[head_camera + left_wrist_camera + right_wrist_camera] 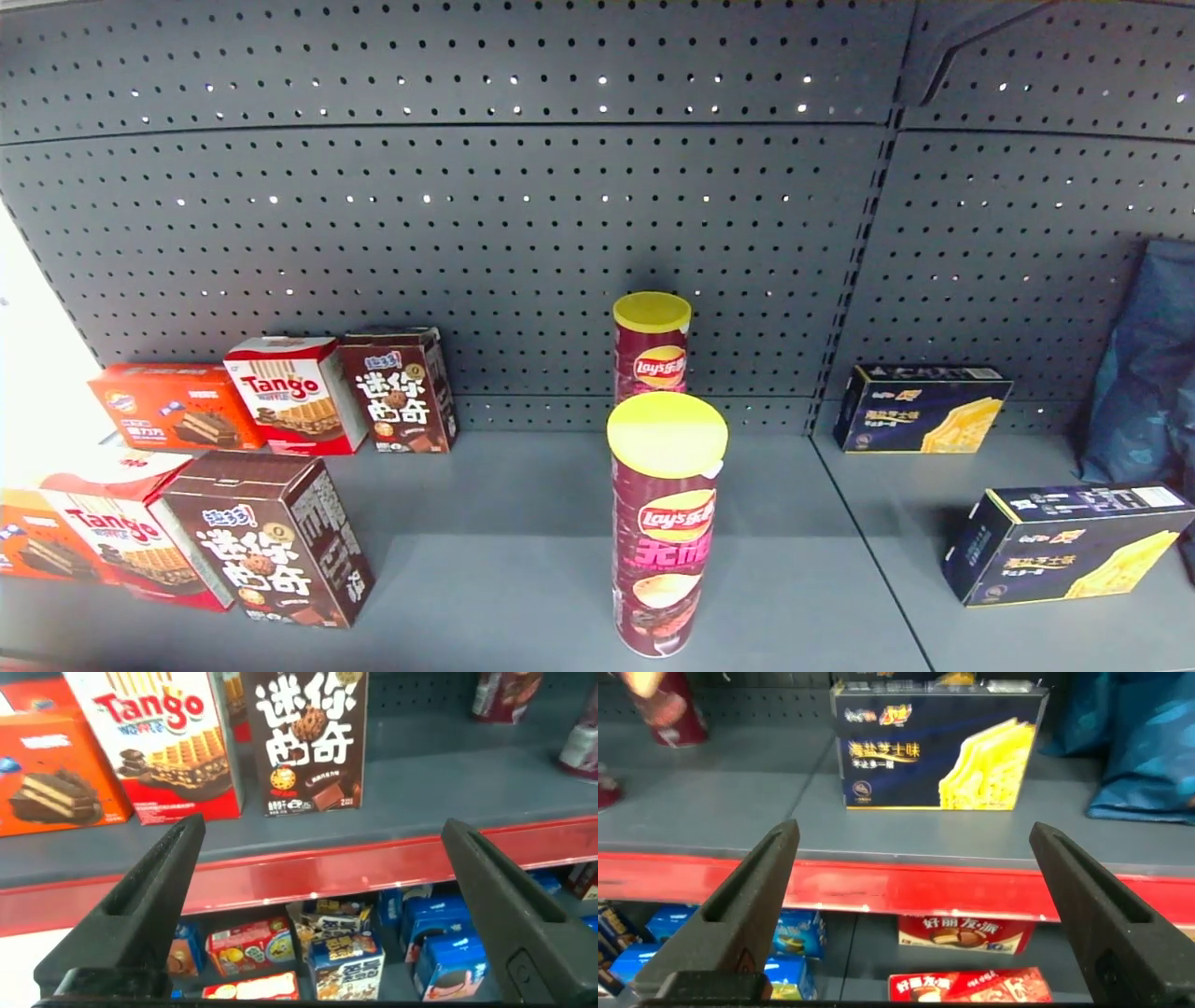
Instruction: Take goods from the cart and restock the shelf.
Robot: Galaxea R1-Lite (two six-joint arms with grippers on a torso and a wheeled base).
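On the grey shelf (pixel 523 523) two maroon chip cans with yellow lids stand upright in the middle, one at the front (pixel 665 523) and one behind it (pixel 651 345). Snack boxes stand at the left, a brown cookie box (pixel 271 537) at the front. My left gripper (pixel 318 915) is open and holds nothing. It hangs before the shelf's red front edge (pixel 318 873), below the brown cookie box (pixel 301 742). My right gripper (pixel 915 915) is also open and bare, in front of a dark blue box (pixel 938 751) with yellow wafers.
Two dark blue wafer boxes (pixel 920 408) (pixel 1064 541) stand on the right shelf section, with a dark blue bag (pixel 1144 364) at the far right. A perforated panel (pixel 523 215) backs the shelf. A lower shelf holds more boxes (pixel 341 952) (pixel 966 933).
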